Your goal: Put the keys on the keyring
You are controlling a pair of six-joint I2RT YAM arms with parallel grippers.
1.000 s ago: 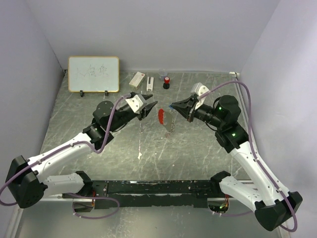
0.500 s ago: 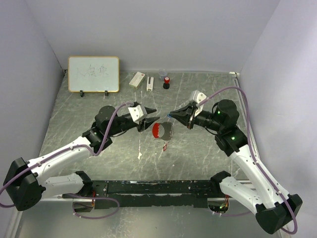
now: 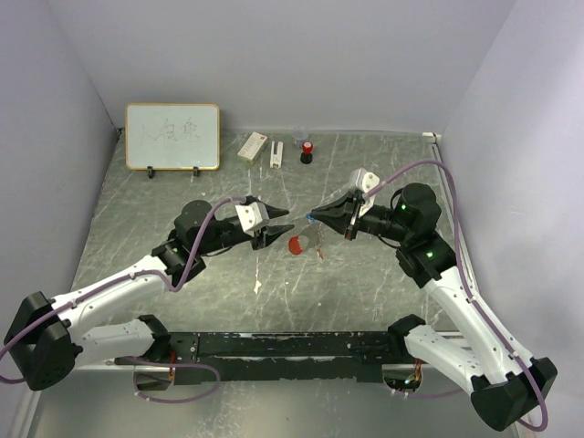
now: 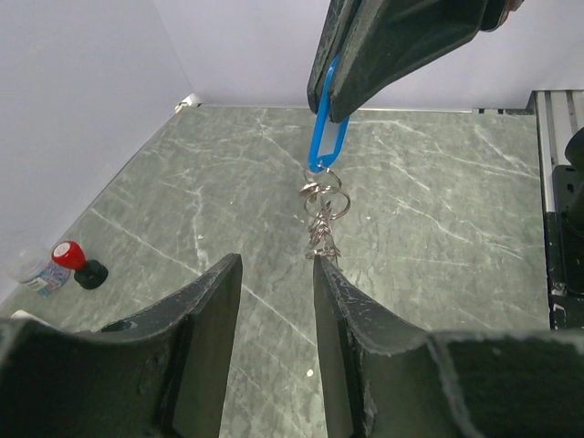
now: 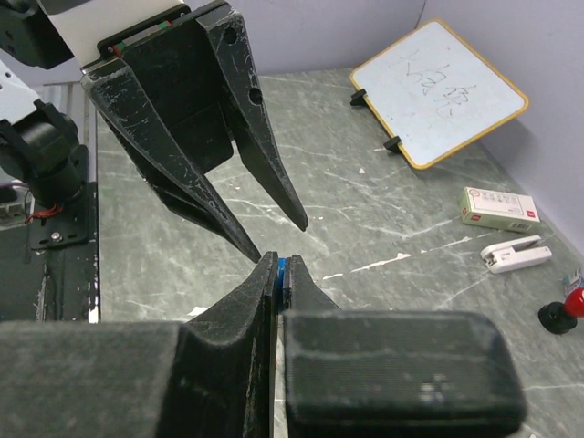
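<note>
Now lower and closer, left gripper (image 4: 276, 269), jaws apart beside dangling keyring (image 4: 325, 199); right gripper (image 5: 279, 267), clenched on blue loop (image 4: 326, 139).

I am wearing white shells over both limbs, my left arm (image 3: 109, 292) and my right arm (image 3: 465, 310), with rounded black joints bulging at each bend. A purple cable (image 3: 458, 210) is looping along each arm. 2 small green lights (image 3: 399, 208) are glowing on the right arm's black joints. A white block (image 3: 248, 215) is sitting just behind each pair of fingers. My left fingers (image 4: 205, 356) are showing as 2 thick black slabs, scuffed grey and dusty at the edges. My right fingers (image 5: 228, 365) are looking matte black and finely grained. A black rail (image 3: 283, 345) is joining my 2 bases.
</note>
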